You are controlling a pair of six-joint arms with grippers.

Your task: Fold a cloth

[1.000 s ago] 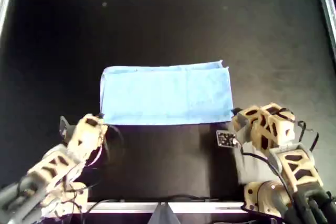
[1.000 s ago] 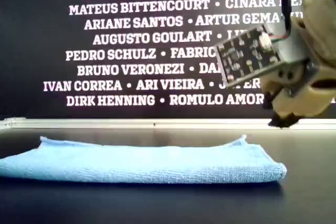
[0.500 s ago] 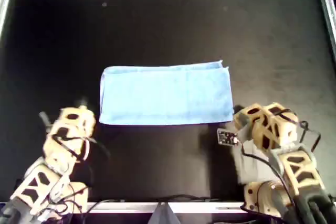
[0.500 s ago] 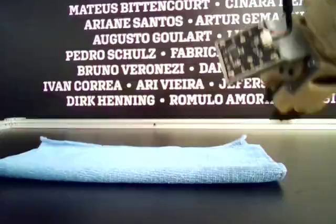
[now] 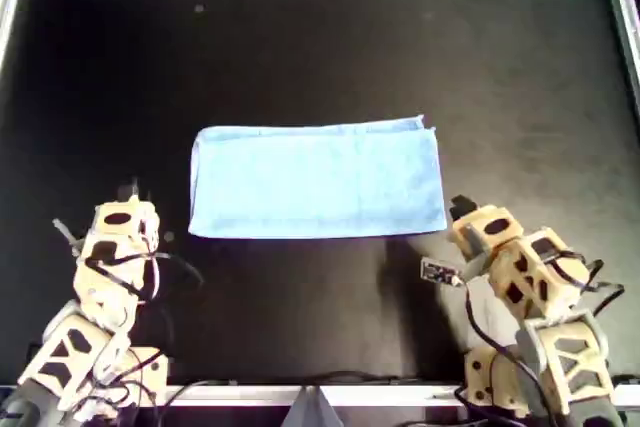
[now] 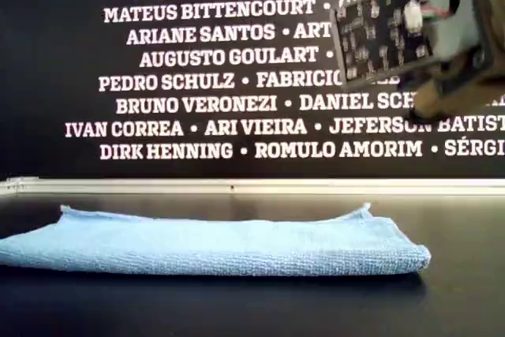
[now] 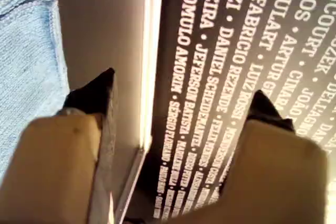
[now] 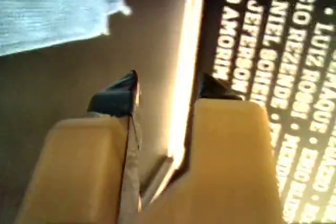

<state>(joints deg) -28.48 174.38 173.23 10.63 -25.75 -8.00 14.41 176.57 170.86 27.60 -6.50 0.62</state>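
Cloth (image 5: 317,182) folded, flat at worktop (image 5: 320,47) centre, overhead view. Left pincer (image 5: 131,192) at 8 o'clock, right pincer (image 5: 457,208) at 4 o'clock; both gaping, empty, clear of cloth.

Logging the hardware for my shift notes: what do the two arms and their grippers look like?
Both arms are built of tan, blocky shells with dark cut-outs and thin black cables looped along them. The left gripper and right gripper each have two broad tan fingers ending in pointed black tips. A small dark circuit board, studded with small components, sits beside the right arm's wrist.
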